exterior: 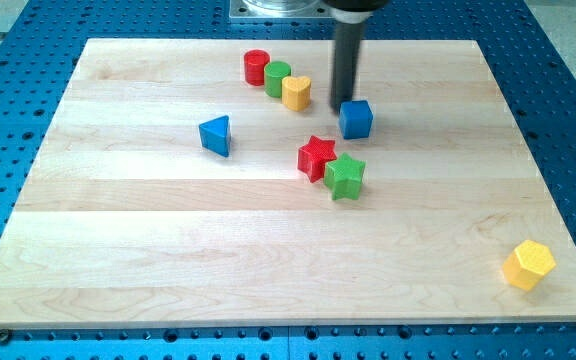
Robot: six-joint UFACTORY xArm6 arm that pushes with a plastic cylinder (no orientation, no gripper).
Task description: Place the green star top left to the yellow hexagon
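Your rod comes down from the view's top and my tip [345,103] sits just left of the blue cube [356,119], touching or nearly so; this tool is a plain rod with nothing to open or close, and it holds nothing. The green star [346,177] lies near the middle of the table [168,260], touching the red star [316,157] at its upper left, below the tip. The yellow hexagon [528,265] rests far off at the view's bottom right corner. Near the top you see a red cylinder [256,67], a green cylinder [277,78] and a yellow heart [296,92] in a diagonal row. A blue triangle [215,134] stands alone at the left.
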